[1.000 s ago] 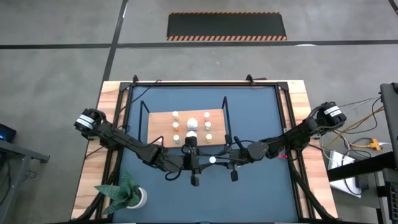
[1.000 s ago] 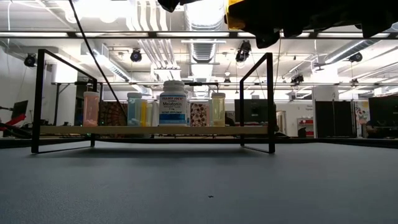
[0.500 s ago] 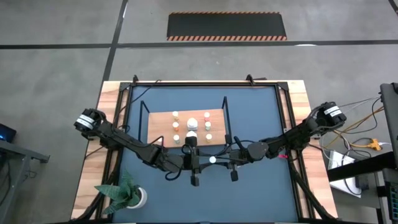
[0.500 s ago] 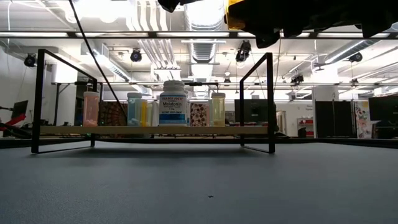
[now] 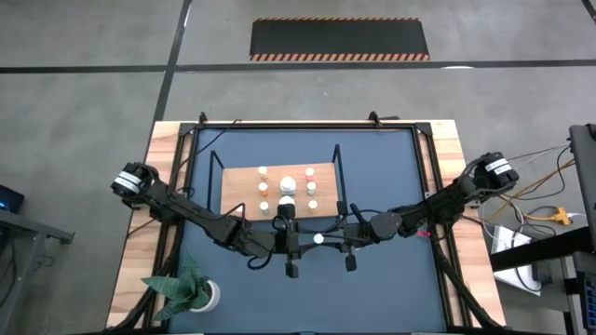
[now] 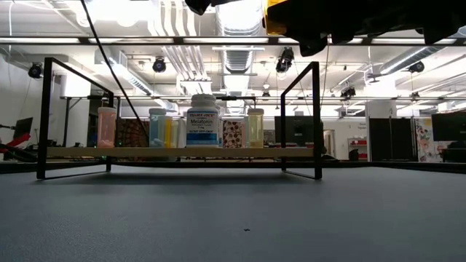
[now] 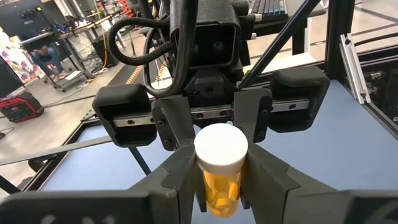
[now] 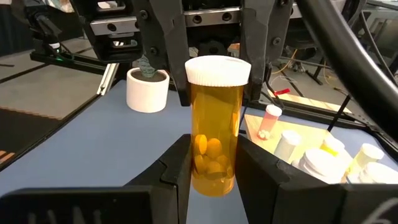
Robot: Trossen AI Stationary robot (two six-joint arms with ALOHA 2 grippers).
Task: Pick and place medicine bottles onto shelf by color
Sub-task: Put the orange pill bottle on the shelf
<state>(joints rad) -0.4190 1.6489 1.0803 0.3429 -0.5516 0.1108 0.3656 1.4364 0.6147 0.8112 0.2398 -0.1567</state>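
Observation:
An amber medicine bottle with a white cap (image 5: pixel 318 239) stands upright in the air near the table's middle, between both grippers. My left gripper (image 5: pixel 310 239) reaches it from the left and my right gripper (image 5: pixel 325 239) from the right; both are shut on it. The low view shows its yellow body (image 6: pixel 272 18) high above the tabletop. Several other medicine bottles (image 5: pixel 288 184) stand on the wooden shelf (image 5: pixel 242 179) just beyond, also visible in the low view (image 6: pixel 204 120) and the right wrist view (image 8: pixel 271 120). My left gripper pinches the bottle's amber body (image 7: pixel 221 186) between its two fingers (image 7: pixel 180 180), coming level from the table's left. The bottle is upright and lifted clear of the table. My right gripper pinches the same bottle's amber body (image 8: pixel 214 155) between its two fingers (image 8: pixel 177 171), level from the table's right. Opposite, the left gripper's fingers (image 8: pixel 174 56) flank the bottle just below the white cap (image 8: pixel 217 68).
The shelf's black frame ends (image 5: pixel 339 177) rise close behind the grippers. A white pot with a green plant (image 5: pixel 191 290) stands at the table's near-left corner and shows in the right wrist view (image 8: pixel 147 89). Dark blue tabletop (image 5: pixel 372 288) lies bare toward the near edge.

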